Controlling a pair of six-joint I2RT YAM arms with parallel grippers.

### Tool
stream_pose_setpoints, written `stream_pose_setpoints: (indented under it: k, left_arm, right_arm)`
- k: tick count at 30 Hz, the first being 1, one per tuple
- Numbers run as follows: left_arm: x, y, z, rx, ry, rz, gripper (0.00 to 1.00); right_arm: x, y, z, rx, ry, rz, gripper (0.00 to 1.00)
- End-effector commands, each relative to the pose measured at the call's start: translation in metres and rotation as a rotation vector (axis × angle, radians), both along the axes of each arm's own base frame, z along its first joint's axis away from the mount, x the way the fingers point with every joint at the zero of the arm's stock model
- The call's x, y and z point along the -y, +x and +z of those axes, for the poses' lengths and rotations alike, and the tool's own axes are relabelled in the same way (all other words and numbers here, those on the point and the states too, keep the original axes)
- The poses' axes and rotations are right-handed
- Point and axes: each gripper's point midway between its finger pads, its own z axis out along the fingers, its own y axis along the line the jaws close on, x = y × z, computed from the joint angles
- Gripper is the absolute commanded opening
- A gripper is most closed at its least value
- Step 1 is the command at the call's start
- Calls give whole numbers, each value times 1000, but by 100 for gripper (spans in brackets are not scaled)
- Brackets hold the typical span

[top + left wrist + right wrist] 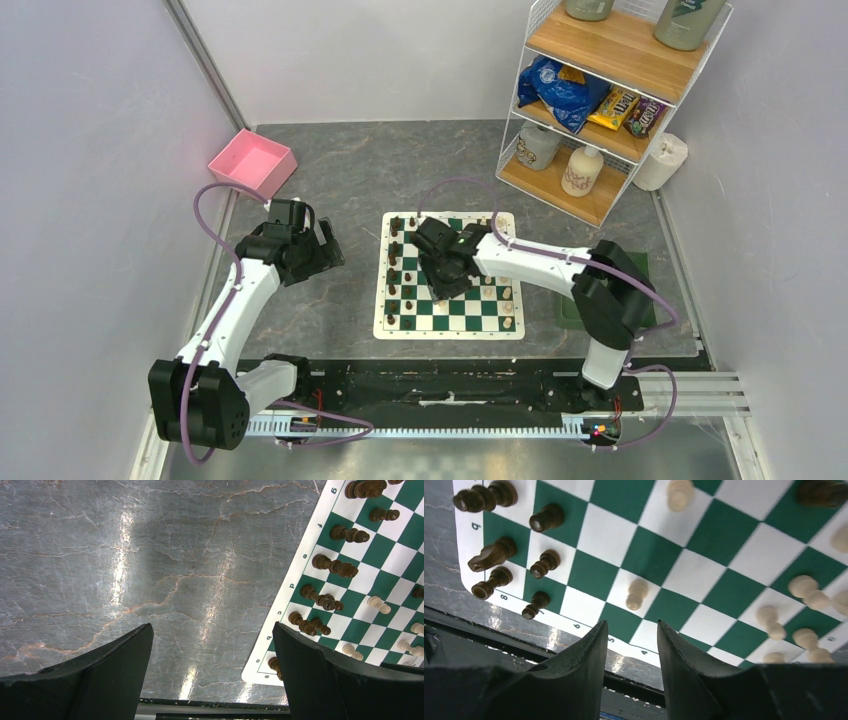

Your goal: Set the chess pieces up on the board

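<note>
The board (445,333) lies in the middle of the table. Dark chess pieces (395,262) stand in its left files and pale ones (506,300) along its right side. My right gripper (447,283) hovers over the board's middle. In the right wrist view it (631,623) is open with nothing between the fingers, and a pale pawn (637,594) stands just ahead of the tips. Dark pieces (545,563) fill the corner to its left. My left gripper (325,245) hangs left of the board, open wide (212,626) over bare table, beside the dark pieces (334,566).
A pink bin (252,162) sits at the back left. A wire shelf rack (600,90) with snacks and bottles stands at the back right, a white roll (661,160) beside it. A green tray (640,270) lies under the right arm. A black rail (450,385) runs along the near edge.
</note>
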Motion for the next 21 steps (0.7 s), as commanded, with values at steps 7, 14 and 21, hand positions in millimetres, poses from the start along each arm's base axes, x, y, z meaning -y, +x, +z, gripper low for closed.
stream_pose_setpoints:
  k: [7, 14, 21]
  left_arm:
    - [1, 9, 14, 43, -3, -16, 96]
    - [1, 9, 14, 43, -2, -15, 96]
    - [1, 9, 14, 42, -2, -15, 96]
  right_arm:
    - [-26, -1, -13, -12, -1, 38, 47]
    - [-27, 2, -18, -14, -15, 34, 36]
    - [-23, 3, -17, -3, -29, 30, 25]
